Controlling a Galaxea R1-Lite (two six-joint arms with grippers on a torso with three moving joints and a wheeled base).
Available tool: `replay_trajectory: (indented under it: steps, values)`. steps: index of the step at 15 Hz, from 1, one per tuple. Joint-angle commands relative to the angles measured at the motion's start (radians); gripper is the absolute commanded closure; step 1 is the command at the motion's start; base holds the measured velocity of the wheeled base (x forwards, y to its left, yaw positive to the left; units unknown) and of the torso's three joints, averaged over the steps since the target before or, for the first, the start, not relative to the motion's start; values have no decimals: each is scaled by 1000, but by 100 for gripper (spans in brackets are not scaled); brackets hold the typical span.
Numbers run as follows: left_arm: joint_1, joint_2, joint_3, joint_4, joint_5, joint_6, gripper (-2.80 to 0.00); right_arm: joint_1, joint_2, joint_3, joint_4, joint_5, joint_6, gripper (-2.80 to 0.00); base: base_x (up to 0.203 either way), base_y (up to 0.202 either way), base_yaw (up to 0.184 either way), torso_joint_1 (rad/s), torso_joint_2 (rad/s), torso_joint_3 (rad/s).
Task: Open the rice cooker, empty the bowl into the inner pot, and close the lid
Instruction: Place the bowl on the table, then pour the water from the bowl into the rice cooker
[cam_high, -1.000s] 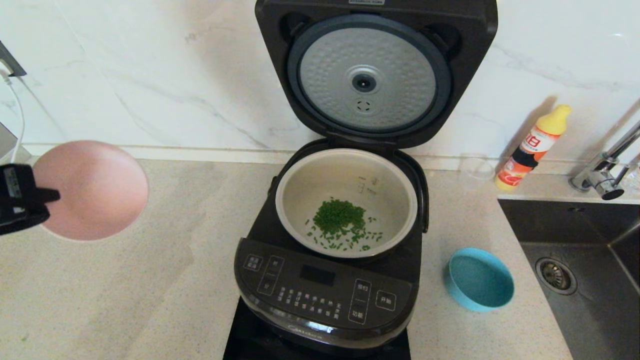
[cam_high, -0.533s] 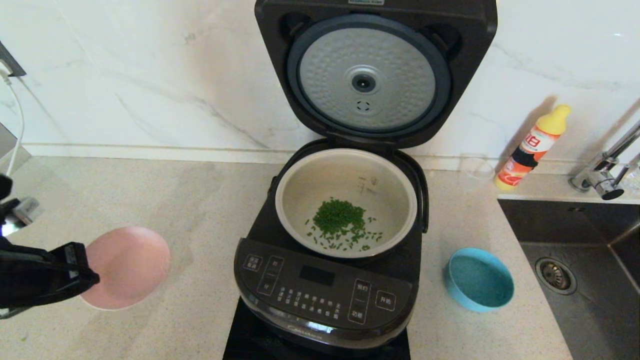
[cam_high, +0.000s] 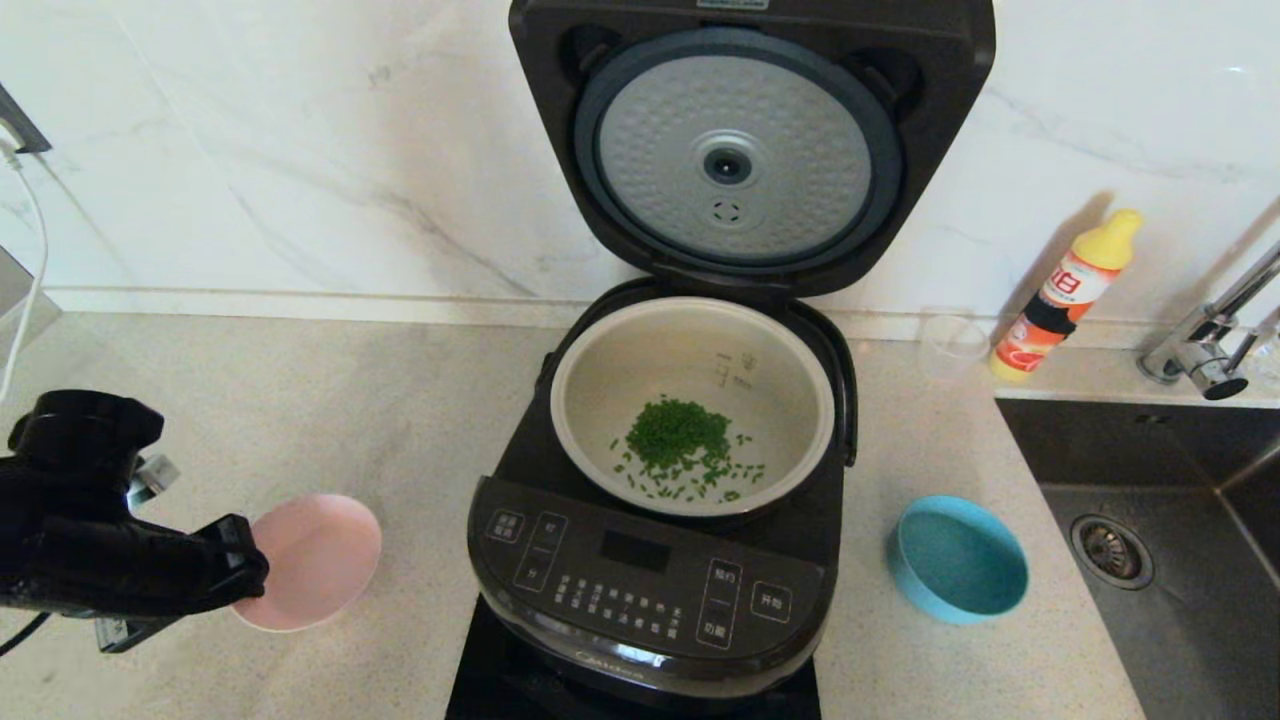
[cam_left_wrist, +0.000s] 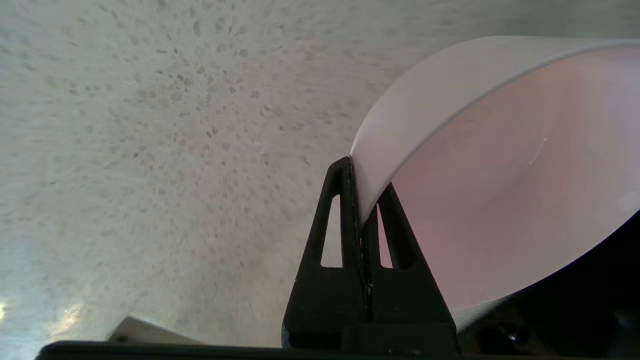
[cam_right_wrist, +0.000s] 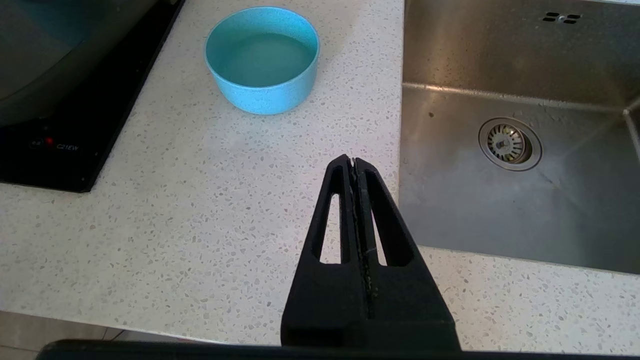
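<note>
The black rice cooker (cam_high: 640, 590) stands open in the middle of the counter, its lid (cam_high: 735, 150) raised upright with the dimpled silver underside facing me. The inner pot (cam_high: 690, 400) holds a small heap of chopped green bits. My left gripper (cam_high: 245, 570) is shut on the rim of an empty pink bowl (cam_high: 315, 560), low over the counter left of the cooker; the wrist view shows the rim pinched between the fingers (cam_left_wrist: 345, 200) and the bowl (cam_left_wrist: 500, 175). My right gripper (cam_right_wrist: 354, 162) is shut and empty, over the counter's front edge near the sink, outside the head view.
An empty blue bowl (cam_high: 958, 560) sits right of the cooker and also shows in the right wrist view (cam_right_wrist: 262, 57). A steel sink (cam_high: 1160, 560) with a tap (cam_high: 1205, 350) lies at the right. A yellow bottle (cam_high: 1065, 295) and a clear glass (cam_high: 952, 345) stand by the back wall.
My left gripper has carried the pink bowl down and to the right, from high at the left edge to low over the counter beside the cooker. The bowl is still tilted.
</note>
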Motion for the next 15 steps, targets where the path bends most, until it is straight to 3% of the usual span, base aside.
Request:
replay_trajectory:
  steps: [1, 2, 3, 7, 9, 12, 13, 15]
  values:
    - [21, 86, 2, -36, -3, -4, 0, 0, 0, 0, 1, 0, 0, 0, 0, 0, 0, 0, 0, 0]
    - [30, 89, 3, -63, -3, -5, 0, 0, 0, 0, 1, 0, 0, 0, 0, 0, 0, 0, 0, 0]
    - [31, 85, -2, -67, -4, -4, -280, 0, 0, 0, 1, 0, 0, 0, 0, 0, 0, 0, 0, 0]
    - [32, 24, -43, -179, -2, 6, -280, 0, 0, 0, 1, 0, 0, 0, 0, 0, 0, 0, 0, 0]
    - [30, -39, -86, -241, -2, 42, -280, 0, 0, 0, 1, 0, 0, 0, 0, 0, 0, 0, 0, 0]
    - [28, -194, -212, -280, -6, 82, -280, 0, 0, 0, 1, -1, 0, 0, 0, 0, 0, 0, 0, 0]
    - [17, -236, -263, -282, -9, 128, 0, 0, 0, 0, 1, 0, 0, 0, 0, 0, 0, 0, 0, 0]
    - [-36, -292, -317, -291, -56, 242, 0, 0, 0, 0, 1, 0, 0, 0, 0, 0, 0, 0, 0, 0]
